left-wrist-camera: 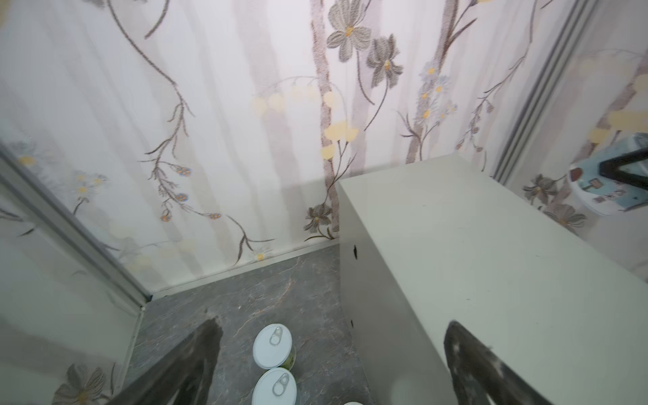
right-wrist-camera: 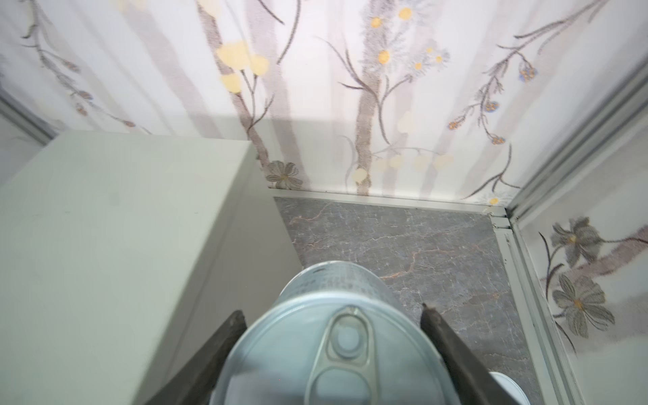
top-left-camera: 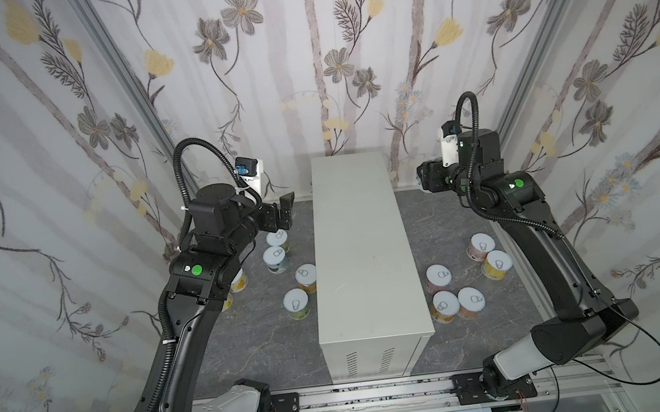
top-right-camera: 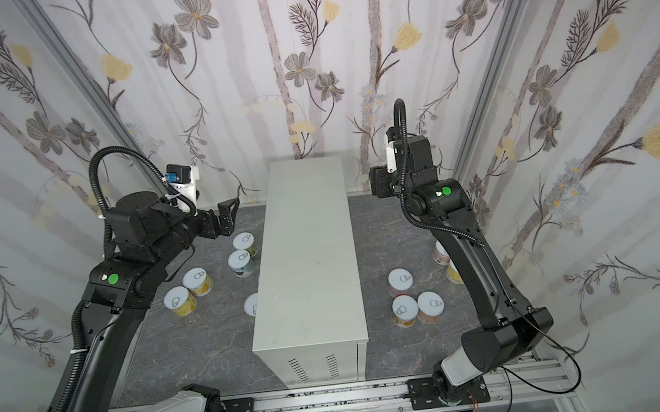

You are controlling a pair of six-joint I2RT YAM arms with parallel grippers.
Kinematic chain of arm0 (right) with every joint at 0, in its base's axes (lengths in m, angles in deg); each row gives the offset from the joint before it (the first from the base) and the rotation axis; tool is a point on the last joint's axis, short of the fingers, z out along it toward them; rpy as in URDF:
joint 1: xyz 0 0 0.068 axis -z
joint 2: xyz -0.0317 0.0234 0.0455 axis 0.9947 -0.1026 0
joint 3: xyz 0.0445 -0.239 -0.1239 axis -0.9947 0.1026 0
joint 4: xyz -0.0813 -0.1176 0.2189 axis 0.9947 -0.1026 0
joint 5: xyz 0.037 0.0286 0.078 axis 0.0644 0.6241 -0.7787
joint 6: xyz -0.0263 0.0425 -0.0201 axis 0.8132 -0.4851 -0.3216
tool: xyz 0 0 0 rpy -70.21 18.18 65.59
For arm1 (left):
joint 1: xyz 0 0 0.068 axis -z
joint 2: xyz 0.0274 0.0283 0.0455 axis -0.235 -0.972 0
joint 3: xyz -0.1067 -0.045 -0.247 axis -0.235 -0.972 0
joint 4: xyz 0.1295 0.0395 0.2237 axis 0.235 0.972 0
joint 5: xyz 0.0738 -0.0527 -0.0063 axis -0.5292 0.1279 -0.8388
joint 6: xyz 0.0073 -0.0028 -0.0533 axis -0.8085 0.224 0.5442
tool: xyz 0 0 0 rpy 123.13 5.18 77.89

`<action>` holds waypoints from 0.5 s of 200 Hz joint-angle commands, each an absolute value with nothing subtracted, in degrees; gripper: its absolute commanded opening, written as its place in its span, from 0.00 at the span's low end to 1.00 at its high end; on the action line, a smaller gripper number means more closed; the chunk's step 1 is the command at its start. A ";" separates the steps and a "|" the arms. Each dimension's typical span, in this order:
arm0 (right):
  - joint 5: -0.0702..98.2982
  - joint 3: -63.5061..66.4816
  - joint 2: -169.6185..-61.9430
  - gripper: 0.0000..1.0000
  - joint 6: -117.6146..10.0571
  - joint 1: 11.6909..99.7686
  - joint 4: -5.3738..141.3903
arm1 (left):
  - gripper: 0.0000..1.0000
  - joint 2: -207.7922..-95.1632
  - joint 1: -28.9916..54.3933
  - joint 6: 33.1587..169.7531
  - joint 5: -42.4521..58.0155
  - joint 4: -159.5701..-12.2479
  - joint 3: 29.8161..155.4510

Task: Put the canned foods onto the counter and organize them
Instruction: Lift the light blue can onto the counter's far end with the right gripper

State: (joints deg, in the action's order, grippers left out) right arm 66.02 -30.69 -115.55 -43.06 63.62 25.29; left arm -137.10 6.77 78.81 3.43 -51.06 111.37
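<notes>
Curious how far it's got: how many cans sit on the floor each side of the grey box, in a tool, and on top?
On floor, cans left of counter: 6
On floor, cans right of counter: 5
Held can, right tool: 1
On counter: 0
Total: 12 cans

The counter (top-left-camera: pixel 360 254), a long pale grey box with vent slots at its near end, lies lengthwise mid-floor. Left cans (top-left-camera: pixel 296 302): six upright on the floor, white pull-tab lids up, two half hidden. Right cans (top-left-camera: pixel 438 277): five upright, clustered. The held can (right-wrist-camera: pixel 350 354), label possibly bluish, rides in the right gripper (right-wrist-camera: pixel 333 310) beside the counter's far end.
</notes>
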 commanded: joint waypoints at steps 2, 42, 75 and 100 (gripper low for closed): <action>68.28 -36.97 -117.53 0.45 -41.23 60.02 22.06 | 1.00 -138.81 9.48 77.36 5.55 -49.70 113.09; 66.79 -47.17 -122.96 0.45 -39.00 55.11 17.88 | 1.00 -142.42 15.25 75.47 3.86 -48.81 114.45; 64.00 -51.53 -126.07 0.46 -37.70 53.29 15.38 | 1.00 -145.98 19.93 72.98 3.64 -48.47 115.71; 61.98 -51.69 -127.67 0.48 -36.90 52.76 14.26 | 1.00 -148.18 21.60 71.95 3.42 -48.44 116.24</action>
